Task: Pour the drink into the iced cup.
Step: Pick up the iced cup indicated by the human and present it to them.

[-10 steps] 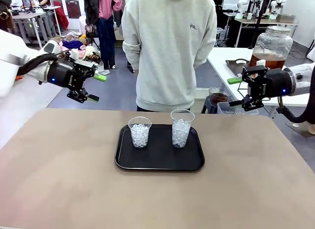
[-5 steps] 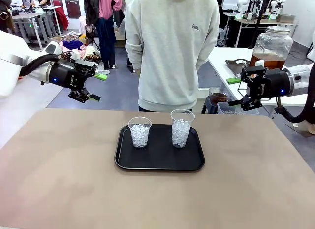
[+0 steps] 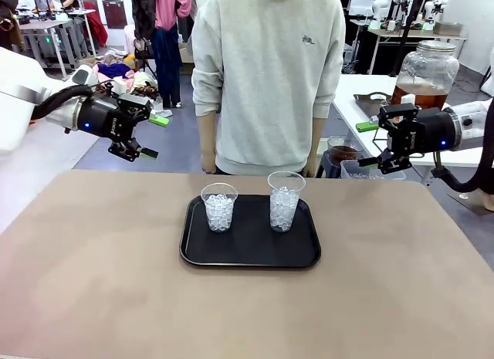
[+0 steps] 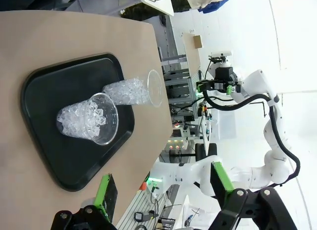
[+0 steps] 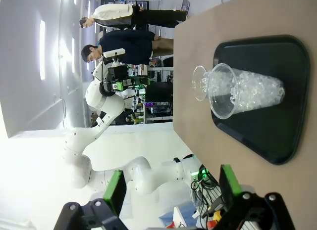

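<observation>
Two clear cups packed with ice stand on a black tray (image 3: 251, 247) mid-table: a short cup (image 3: 219, 207) on the left and a taller cup (image 3: 285, 201) on the right. Amber-brown drink fills the lower part of a big glass jar (image 3: 424, 75) on a side table at the right; a small cup of brown liquid (image 3: 342, 151) stands nearer. My left gripper (image 3: 153, 137) hangs open above the table's far left. My right gripper (image 3: 368, 145) hangs open at the far right. The left wrist view has the short cup (image 4: 89, 122), the tall cup (image 4: 131, 90) and the open left gripper (image 4: 162, 185); the right wrist view has the tall cup (image 5: 242, 91) and the open right gripper (image 5: 171, 185).
A person in a light grey sweatshirt (image 3: 266, 73) stands at the far edge behind the tray, hands (image 3: 207, 163) hanging at the sides. The brown tabletop (image 3: 116, 282) spreads bare around the tray. The white side table (image 3: 363, 93) stands behind my right arm.
The person's arms have come from behind the back down to the sides. Both grippers stay open and nearly still; cups and tray have not moved.
</observation>
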Motion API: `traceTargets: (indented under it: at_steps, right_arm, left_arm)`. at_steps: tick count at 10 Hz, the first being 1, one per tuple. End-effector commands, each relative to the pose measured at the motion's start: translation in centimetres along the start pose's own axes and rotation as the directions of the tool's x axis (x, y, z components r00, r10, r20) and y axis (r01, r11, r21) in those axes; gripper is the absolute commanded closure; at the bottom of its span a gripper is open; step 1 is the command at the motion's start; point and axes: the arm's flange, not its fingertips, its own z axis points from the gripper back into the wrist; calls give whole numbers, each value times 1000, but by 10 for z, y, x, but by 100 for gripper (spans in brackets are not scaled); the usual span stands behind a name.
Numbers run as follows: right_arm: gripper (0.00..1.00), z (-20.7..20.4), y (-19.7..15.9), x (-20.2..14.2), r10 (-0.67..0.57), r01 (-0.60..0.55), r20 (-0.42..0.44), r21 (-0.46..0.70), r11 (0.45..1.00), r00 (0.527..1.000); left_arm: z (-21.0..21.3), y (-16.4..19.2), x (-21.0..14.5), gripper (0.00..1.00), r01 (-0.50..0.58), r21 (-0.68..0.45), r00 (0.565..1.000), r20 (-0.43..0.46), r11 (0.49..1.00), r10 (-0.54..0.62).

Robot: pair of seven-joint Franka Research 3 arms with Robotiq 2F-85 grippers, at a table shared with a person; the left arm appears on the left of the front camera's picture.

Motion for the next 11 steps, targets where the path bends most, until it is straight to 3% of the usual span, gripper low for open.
traceTargets:
  at_steps: [1, 11]
  right_arm:
    - [0, 0, 0, 0, 0, 0, 0, 3, 1000, 1000]
    - [0, 0, 0, 0, 0, 0, 0, 3, 1000, 1000]
  left_arm:
    - [1, -1, -1, 0, 4, 4, 1000, 2, 1000, -4]
    - [1, -1, -1, 0, 4, 4, 1000, 2, 1000, -4]
